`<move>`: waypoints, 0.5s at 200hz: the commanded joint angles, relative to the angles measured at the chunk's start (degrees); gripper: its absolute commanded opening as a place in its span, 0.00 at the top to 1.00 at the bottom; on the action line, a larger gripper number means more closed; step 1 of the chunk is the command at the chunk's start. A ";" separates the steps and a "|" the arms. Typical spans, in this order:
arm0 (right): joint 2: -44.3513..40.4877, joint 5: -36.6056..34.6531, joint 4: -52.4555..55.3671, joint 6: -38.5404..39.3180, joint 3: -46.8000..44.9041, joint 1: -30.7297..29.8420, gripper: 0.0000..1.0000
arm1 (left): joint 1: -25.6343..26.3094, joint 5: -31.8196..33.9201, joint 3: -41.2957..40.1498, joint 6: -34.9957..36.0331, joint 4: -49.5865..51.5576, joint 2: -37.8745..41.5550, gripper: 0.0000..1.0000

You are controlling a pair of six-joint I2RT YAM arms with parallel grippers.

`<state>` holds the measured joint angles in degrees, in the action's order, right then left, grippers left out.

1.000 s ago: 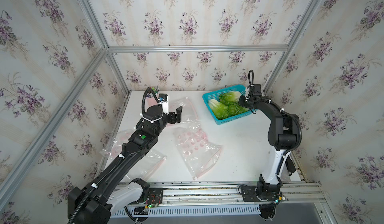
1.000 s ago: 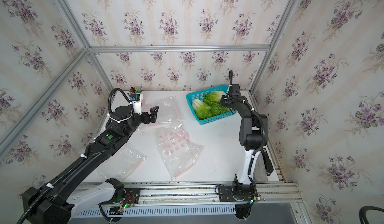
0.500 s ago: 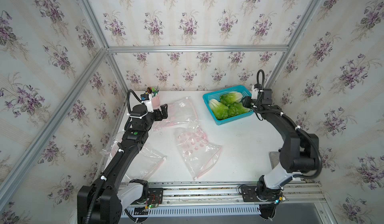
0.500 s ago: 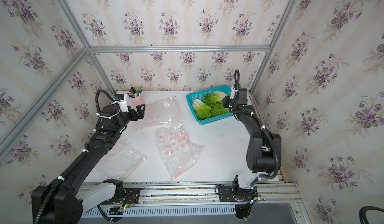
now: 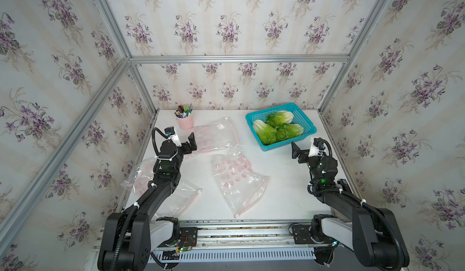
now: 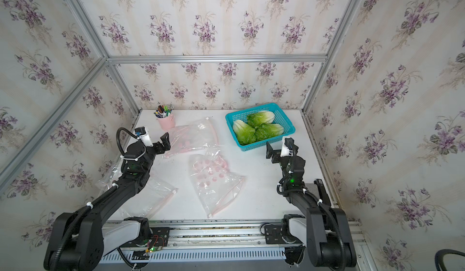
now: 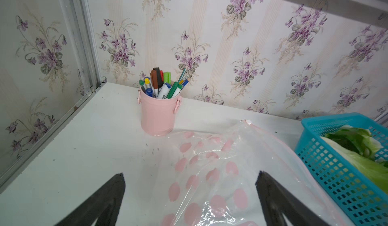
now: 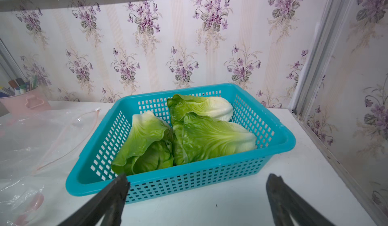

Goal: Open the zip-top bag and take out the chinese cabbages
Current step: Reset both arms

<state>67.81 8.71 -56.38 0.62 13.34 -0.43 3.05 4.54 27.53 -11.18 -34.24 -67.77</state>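
Three chinese cabbages (image 5: pixel 278 130) (image 6: pixel 256 128) (image 8: pixel 199 139), green with whitish bases, lie together in a teal basket (image 5: pixel 289 145) (image 8: pixel 189 178) at the back right. Three clear zip-top bags with pink dots lie flat on the table: one at the back (image 5: pixel 216 137) (image 7: pixel 220 172), one in the middle (image 5: pixel 236 179), one under the left arm (image 5: pixel 161 194). My left gripper (image 5: pixel 188 145) (image 7: pixel 190 175) hangs open over the back bag's near edge, holding nothing. My right gripper (image 5: pixel 300 154) (image 8: pixel 197 177) stands open and empty just in front of the basket.
A pink cup of pens (image 5: pixel 185 121) (image 7: pixel 157 113) stands at the back left, close to the back bag. Wallpapered walls with metal frame posts close in the table on three sides. The arms' rail (image 5: pixel 239 232) runs along the front edge.
My right gripper has opened and drawn back from the basket's rim to the table in front of it. The left arm has pulled back toward the left, off the back bag.
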 commanded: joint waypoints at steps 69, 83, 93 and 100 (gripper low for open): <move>19.99 -3.83 -29.46 0.55 -7.76 -0.89 0.00 | -1.91 4.12 -5.34 4.57 -14.06 -7.13 0.01; 20.01 -4.39 -19.42 0.40 -2.02 -0.99 0.00 | -1.59 4.94 -6.14 5.64 -11.33 -4.68 0.01; 20.44 -5.01 -18.50 0.05 -1.27 -0.89 0.00 | -1.00 7.14 -7.09 5.70 -8.47 -2.30 0.01; 19.78 -6.13 -16.70 -0.34 -1.21 -0.91 0.00 | -0.17 9.35 -8.61 5.77 -8.45 -0.77 0.01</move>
<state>87.83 4.29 -77.69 0.21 10.76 -1.23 1.61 9.26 21.17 -6.94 -44.01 -72.16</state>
